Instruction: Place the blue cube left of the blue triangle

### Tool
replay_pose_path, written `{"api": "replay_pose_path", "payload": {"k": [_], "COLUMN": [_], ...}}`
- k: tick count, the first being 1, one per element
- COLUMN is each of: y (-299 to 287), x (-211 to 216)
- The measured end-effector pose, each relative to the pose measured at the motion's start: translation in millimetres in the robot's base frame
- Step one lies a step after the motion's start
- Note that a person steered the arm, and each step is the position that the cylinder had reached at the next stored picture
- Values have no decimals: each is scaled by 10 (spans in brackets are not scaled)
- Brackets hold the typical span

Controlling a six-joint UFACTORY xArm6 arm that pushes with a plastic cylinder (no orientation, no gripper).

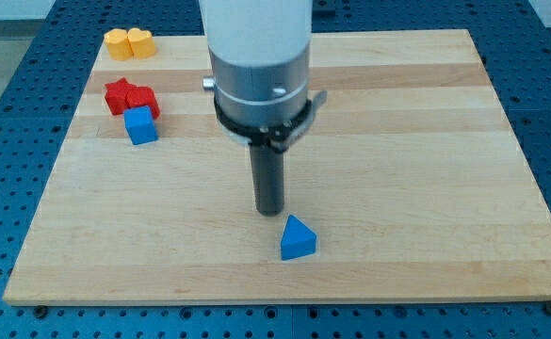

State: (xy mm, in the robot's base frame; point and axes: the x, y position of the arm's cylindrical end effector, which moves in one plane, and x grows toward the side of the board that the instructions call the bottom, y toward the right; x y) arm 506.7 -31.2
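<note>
My tip [269, 210] stands on the wooden board [426, 188] just above the blue triangle [298, 238] in the view, near it but apart from it; there is no claw on this rig, only the bare rod, so nothing is spread, pressed together or pinching. The blue cube [141, 125] sits well off toward the view's upper left, touching or very nearly touching the red blocks [131, 97] just above it; one of them looks star-shaped, though I cannot make out the other. Two yellow blocks [129, 42] lie side by side at the board's top left corner.

I judge the cube to be light, rigid and smooth-sided, likely to slide readily on the wood and to spin if struck off-centre; since I can only push, I would meet it square on the middle of a flat face, coming round behind it on its upper-left side, where the red blocks crowd the approach.

No containers show anywhere; every block rests directly on the board.
</note>
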Motion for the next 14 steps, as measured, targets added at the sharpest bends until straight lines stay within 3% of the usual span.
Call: {"api": "replay_pose_path", "payload": {"k": [1, 2, 3, 4, 5, 7, 8, 10, 13, 14], "y": [-661, -1683, -2380, -2593, -2576, -1852, -1520, -1500, -1702, -1725], "x": [-119, -63, -387, -956, -1335, -1455, -1346, -406, -503, -143]}}
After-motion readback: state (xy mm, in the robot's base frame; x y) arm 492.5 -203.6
